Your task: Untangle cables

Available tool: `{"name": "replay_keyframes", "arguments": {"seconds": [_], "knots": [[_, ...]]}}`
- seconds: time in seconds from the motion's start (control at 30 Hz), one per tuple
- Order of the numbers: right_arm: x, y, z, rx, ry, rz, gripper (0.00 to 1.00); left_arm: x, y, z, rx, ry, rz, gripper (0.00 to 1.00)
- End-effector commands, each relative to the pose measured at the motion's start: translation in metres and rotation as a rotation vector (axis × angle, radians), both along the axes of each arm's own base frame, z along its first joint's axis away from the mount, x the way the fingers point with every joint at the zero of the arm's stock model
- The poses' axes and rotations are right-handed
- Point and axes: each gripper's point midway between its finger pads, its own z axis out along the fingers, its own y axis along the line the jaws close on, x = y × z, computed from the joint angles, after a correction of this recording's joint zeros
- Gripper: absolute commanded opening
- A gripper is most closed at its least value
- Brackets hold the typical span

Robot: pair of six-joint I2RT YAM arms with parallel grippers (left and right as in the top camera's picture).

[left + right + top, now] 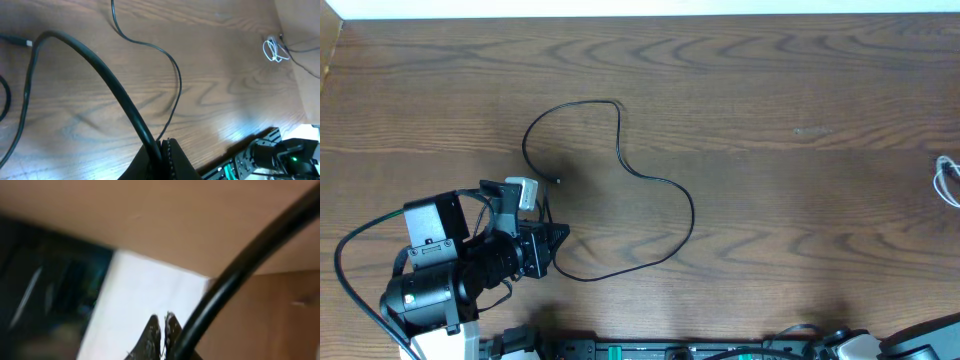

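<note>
A thin black cable (645, 178) lies in one loose open loop on the wooden table (800, 90); its small plug end (556, 181) rests near the left arm. A small white cable bundle (947, 181) sits apart at the far right edge and also shows as the white bundle (272, 50) in the left wrist view. My left gripper (563, 236) hangs at the front left, jaws shut. The black cable (176, 85) runs up to the fingertips (170, 147) and is pinched between them. My right gripper (162, 321) is shut on nothing, in a blurred view.
The held black cable (100, 70), close to the lens, arcs across the left wrist view. A loose black cable (240, 270) crosses the right wrist view too. The right arm's base (920, 340) sits at the front right edge, beside a rail (650, 350) along the front.
</note>
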Motion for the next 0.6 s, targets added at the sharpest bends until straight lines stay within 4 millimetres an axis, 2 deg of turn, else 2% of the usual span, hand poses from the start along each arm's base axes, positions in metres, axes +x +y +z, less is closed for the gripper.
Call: {"name": "replay_keyframes", "arguments": {"seconds": [0.0, 0.13, 0.17, 0.23, 0.3, 0.43, 0.57], "knots": [[-0.025, -0.026, -0.029, 0.092, 0.061, -0.175, 0.01, 0.000, -0.001, 0.002, -0.001, -0.008, -0.009, 0.08], [-0.033, -0.030, -0.058, 0.242, 0.061, -0.234, 0.02, 0.000, -0.001, 0.002, 0.000, -0.008, -0.009, 0.08], [-0.032, -0.030, -0.060, 0.268, 0.044, -0.237, 0.26, 0.000, -0.001, 0.002, -0.001, -0.009, -0.009, 0.08], [-0.030, -0.030, -0.063, 0.309, 0.016, -0.238, 0.99, 0.000, -0.001, 0.002, 0.000, -0.008, -0.009, 0.08], [-0.031, -0.027, -0.072, 0.354, 0.023, -0.240, 0.99, 0.000, -0.001, 0.002, -0.001, -0.008, -0.009, 0.08], [-0.041, -0.015, -0.111, 0.583, 0.040, -0.304, 0.99, 0.000, -0.001, 0.002, -0.001, -0.009, -0.009, 0.08], [-0.056, -0.003, -0.143, 0.686, 0.140, -0.368, 0.99, 0.000, -0.001, 0.002, -0.001, -0.008, -0.009, 0.08]]}}
